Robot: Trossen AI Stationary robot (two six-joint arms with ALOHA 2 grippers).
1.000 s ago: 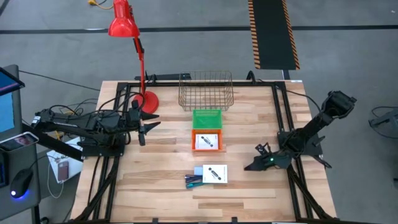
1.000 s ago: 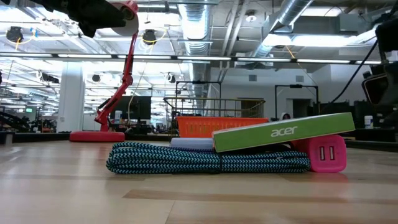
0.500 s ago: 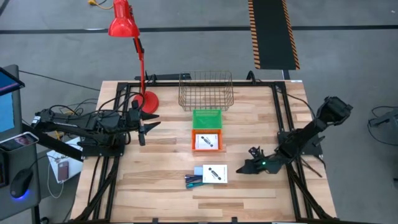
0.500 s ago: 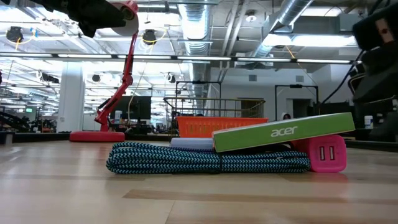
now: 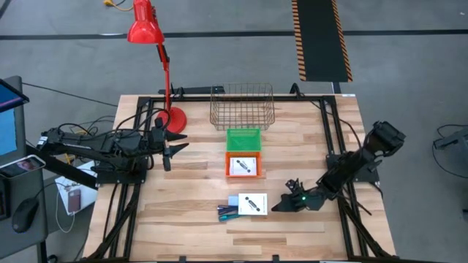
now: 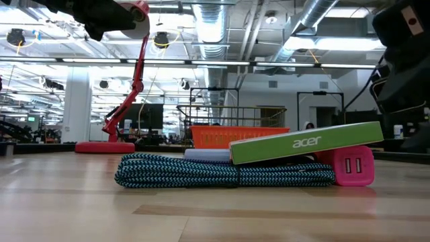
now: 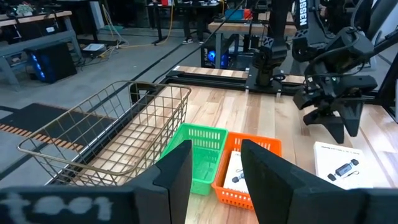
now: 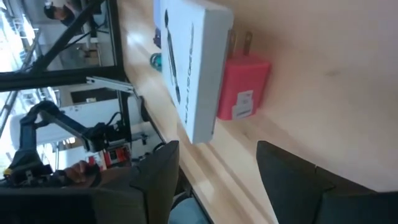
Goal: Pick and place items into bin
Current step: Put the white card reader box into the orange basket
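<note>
A white box with a black mark (image 5: 252, 204) lies near the table's front. It rests on a coiled braided cable (image 6: 222, 171) and a pink charger (image 8: 242, 93). In the low view its green side (image 6: 306, 142) shows, tilted. My right gripper (image 5: 280, 206) stands open just right of the box, low over the table and pointing at it; in its wrist view the box (image 8: 193, 68) lies ahead of the gripper (image 8: 217, 180). Another white card lies in the orange bin (image 5: 243, 166). My left gripper (image 5: 172, 146) waits open at the table's left, holding nothing.
A green bin (image 5: 243, 139) stands behind the orange one, and a wire basket (image 5: 242, 106) at the far edge. A red desk lamp (image 5: 172, 117) has its base at the far left. Black frame rails (image 5: 329, 146) run along the table's sides.
My right gripper has moved toward the table's left and near edge, coming close to the white box. The box, cable and charger have stayed put.
</note>
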